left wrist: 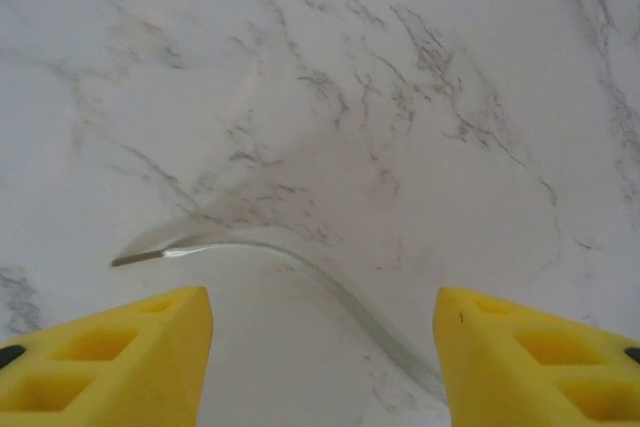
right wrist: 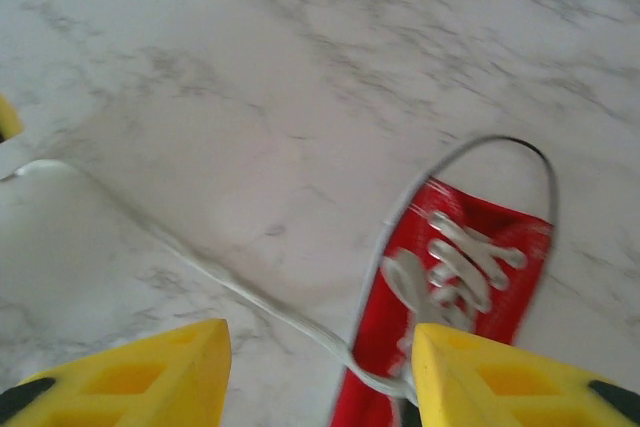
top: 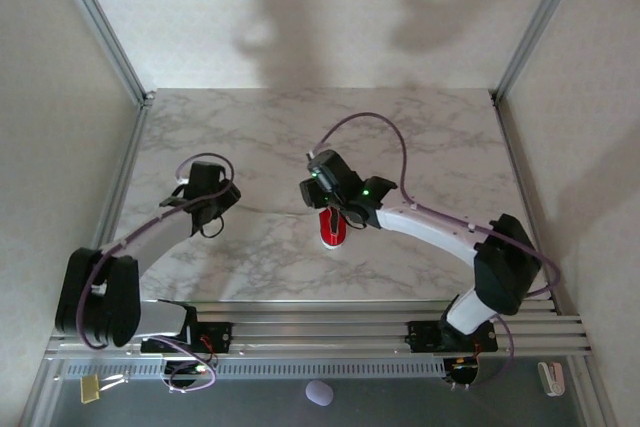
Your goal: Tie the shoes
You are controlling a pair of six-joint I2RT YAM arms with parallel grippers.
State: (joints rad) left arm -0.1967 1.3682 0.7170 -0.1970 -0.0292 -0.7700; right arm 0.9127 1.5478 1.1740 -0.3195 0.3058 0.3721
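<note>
A small red sneaker (top: 332,230) sits near the middle of a marble table (top: 250,127). Its white laces (right wrist: 455,267) cross through the eyelets but show no knot or bow, so nearly all of the tying looks left to do. The right gripper (right wrist: 320,372) hovers directly over the sneaker, fingers spread and clamping nothing. One loose lace (right wrist: 200,262) trails off to the sneaker's left, where the left gripper (left wrist: 322,347) hangs over its tip, fingers parted and holding nothing.
</note>
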